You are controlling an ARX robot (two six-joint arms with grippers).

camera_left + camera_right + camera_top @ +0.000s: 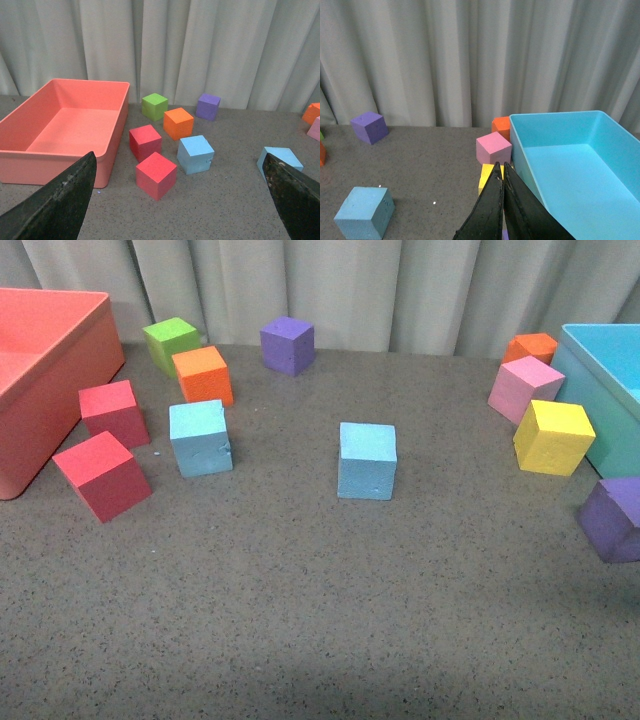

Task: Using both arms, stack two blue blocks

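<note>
Stacking unstarted: one blue block toward table's left edge, other blue block mid-table; left gripper open, right gripper closed, empty.

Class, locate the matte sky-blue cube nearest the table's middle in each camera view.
Front view: the sky-blue cube stands alone near the picture's centre.
Left wrist view: it is partly hidden behind a black gripper finger.
Right wrist view: it is nearer the camera than the matte purple cube.
Shared landmark: the purple cube by the curtain.
</note>
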